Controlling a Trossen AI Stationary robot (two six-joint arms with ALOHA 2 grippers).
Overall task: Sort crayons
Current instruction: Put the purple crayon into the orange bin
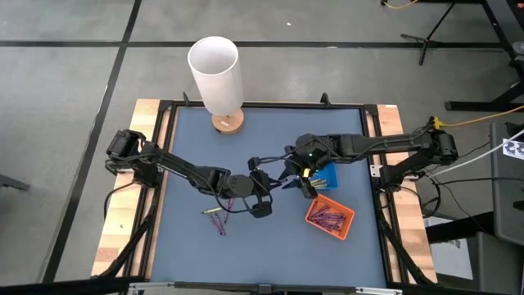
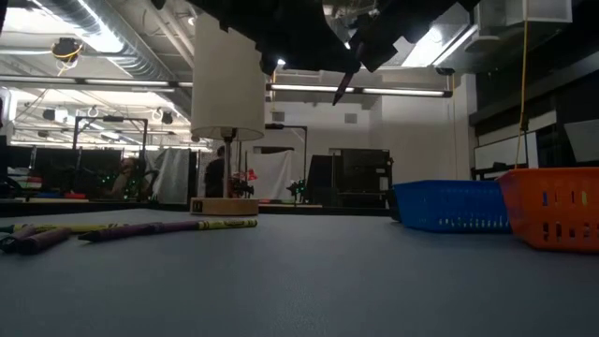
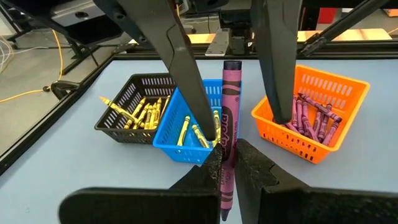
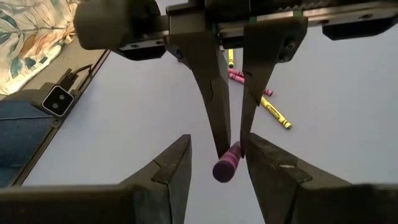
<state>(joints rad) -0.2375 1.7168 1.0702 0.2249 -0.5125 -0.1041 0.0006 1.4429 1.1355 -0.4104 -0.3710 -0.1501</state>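
Note:
My left gripper (image 3: pixel 229 158) is shut on a purple crayon (image 3: pixel 231 106) above the middle of the table. My right gripper (image 4: pixel 217 165) is open. Its fingers (image 3: pixel 186 74) stand on either side of the crayon's far end (image 4: pixel 226 164) without touching it. In the high view the two grippers meet nose to nose, left (image 1: pixel 277 185) and right (image 1: pixel 298 182). Loose yellow and purple crayons (image 1: pixel 217 218) lie flat on the mat near the front left. Just beyond the grippers stand a black basket (image 3: pixel 127 99) and a blue basket (image 3: pixel 180 140), both holding yellow crayons. An orange basket (image 3: pixel 323 93) holds purple ones. My left gripper pinches the purple crayon's lower half (image 3: pixel 228 146) between its two fingers (image 3: pixel 255 168). The crayon runs along the fingers and sticks out well past their tips. The fingers slant down toward the table's right side. The crayon is lifted clear of the table.
A white lamp (image 1: pixel 216 70) on a round wooden base (image 1: pixel 228 123) stands at the far edge of the blue-grey mat (image 1: pixel 205 164). The blue basket (image 1: pixel 332 176) and the orange basket (image 1: pixel 330 217) sit right of centre. Bare mat lies at the front and far left.

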